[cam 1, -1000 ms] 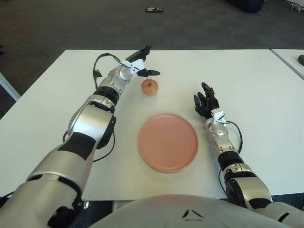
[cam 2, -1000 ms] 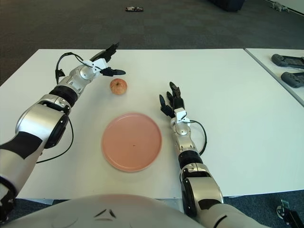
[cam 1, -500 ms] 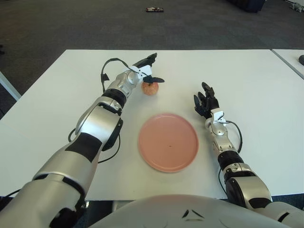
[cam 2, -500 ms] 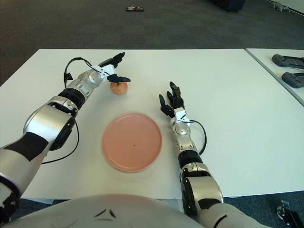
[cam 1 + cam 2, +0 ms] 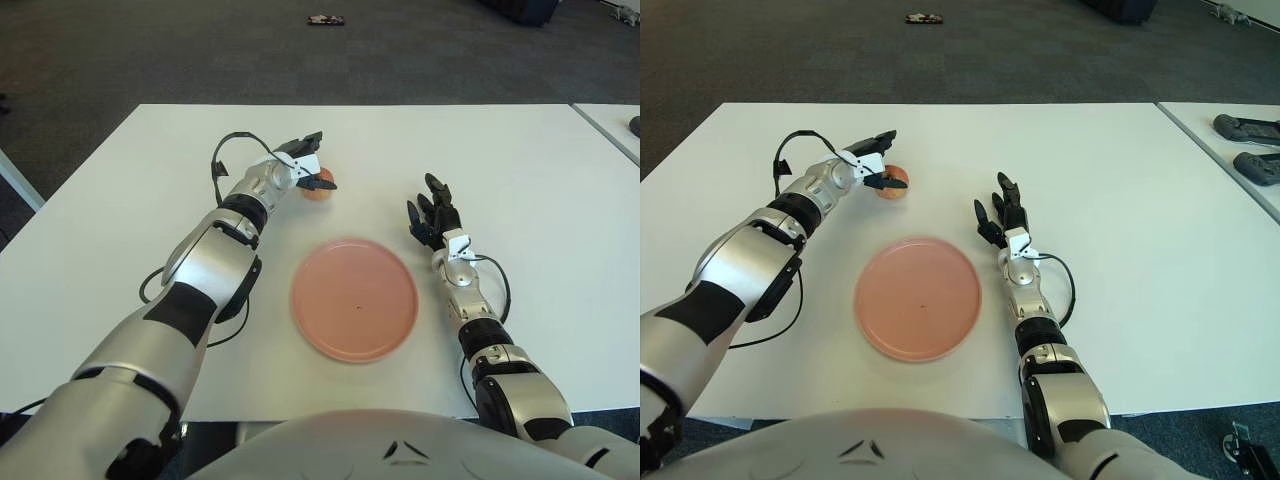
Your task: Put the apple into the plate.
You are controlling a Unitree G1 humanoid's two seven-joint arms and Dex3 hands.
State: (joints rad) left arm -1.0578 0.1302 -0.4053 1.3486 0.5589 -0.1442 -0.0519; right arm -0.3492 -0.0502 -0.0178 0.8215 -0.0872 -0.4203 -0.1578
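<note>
A small red-yellow apple (image 5: 316, 191) sits on the white table (image 5: 520, 160), beyond the pink plate (image 5: 355, 300) and a little to its left. My left hand (image 5: 318, 164) has come down over the apple. Its upper fingers (image 5: 306, 144) reach over the top of the fruit and its thumb (image 5: 324, 184) lies across the front, still spread and partly hiding the apple. My right hand (image 5: 432, 214) shows right of the plate, fingers relaxed, holding nothing.
A second white table (image 5: 1230, 130) at the right carries two dark devices (image 5: 1242, 127). A small dark object (image 5: 325, 20) lies on the grey carpet beyond the far edge. The table's near edge drops off near my left elbow.
My left hand has moved down over the apple until its fingers straddle it. The apple, the plate and my right hand have stayed where they were.
</note>
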